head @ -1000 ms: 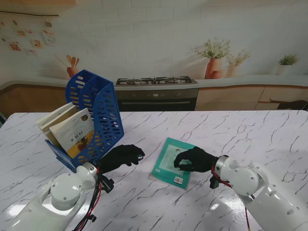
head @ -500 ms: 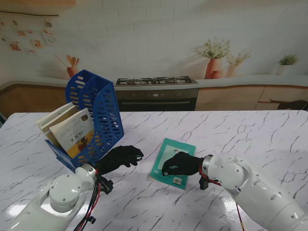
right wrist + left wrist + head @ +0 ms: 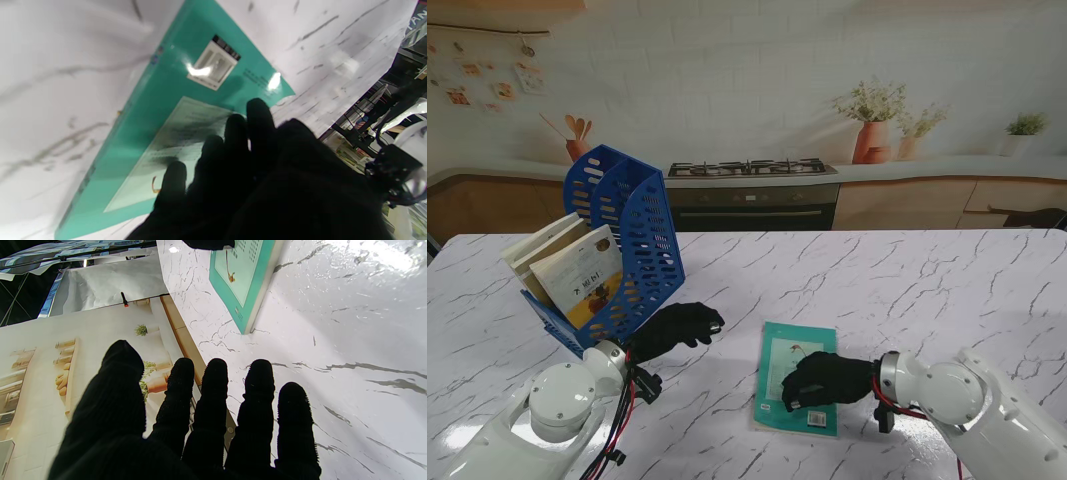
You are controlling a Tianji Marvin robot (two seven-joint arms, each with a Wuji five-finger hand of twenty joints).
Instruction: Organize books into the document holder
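1. The teal book (image 3: 797, 388) is lying flat on the marble table (image 3: 907, 280), well to the right of the blue document holder (image 3: 627, 240).
2. The book is being pressed from on top by the right hand (image 3: 825, 380), fingers laid flat, nothing grasped.
3. The left hand (image 3: 677, 328) is being held empty beside the holder, fingers apart.
4. Two books (image 3: 577, 275) are being kept leaning inside the holder.

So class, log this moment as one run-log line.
right robot hand: flat on teal book | left robot hand: open, beside holder | book: on table, outside holder
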